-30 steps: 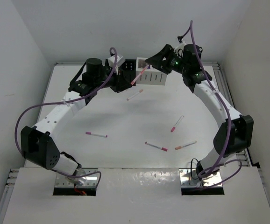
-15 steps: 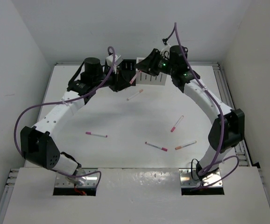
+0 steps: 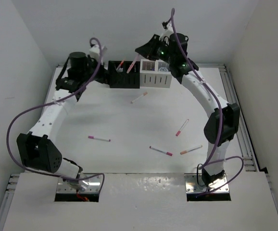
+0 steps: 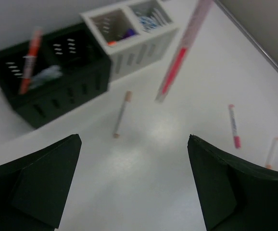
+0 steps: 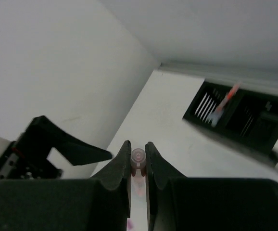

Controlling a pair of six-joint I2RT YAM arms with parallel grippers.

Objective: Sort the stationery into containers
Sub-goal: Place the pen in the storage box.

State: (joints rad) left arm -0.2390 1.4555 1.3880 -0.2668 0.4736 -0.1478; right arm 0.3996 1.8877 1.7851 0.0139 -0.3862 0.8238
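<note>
My right gripper point(image 5: 138, 148) is shut on a pink pen point(image 3: 132, 64), whose cap end shows between its fingers. The pen hangs slanted above the black container point(image 3: 124, 77), near the seam with the white container point(image 3: 155, 77). From the left wrist camera the same pen point(image 4: 181, 54) dangles in the air. My left gripper point(image 4: 134, 139) is open with nothing in it, to the left of the black container point(image 4: 50, 89). An orange pen point(image 4: 28, 61) stands in that box. More stationery fills the white container point(image 4: 129, 41).
Several pens lie loose on the table: one below the boxes point(image 3: 139, 97), one at mid right point(image 3: 182, 127), one at the left point(image 3: 99, 138) and two near the front point(image 3: 161, 151) point(image 3: 191, 149). Walls close in the back and both sides.
The left gripper opened, let go of the pink pen and drew back to the left. The right gripper shut on that pen and moved left and up with it.
</note>
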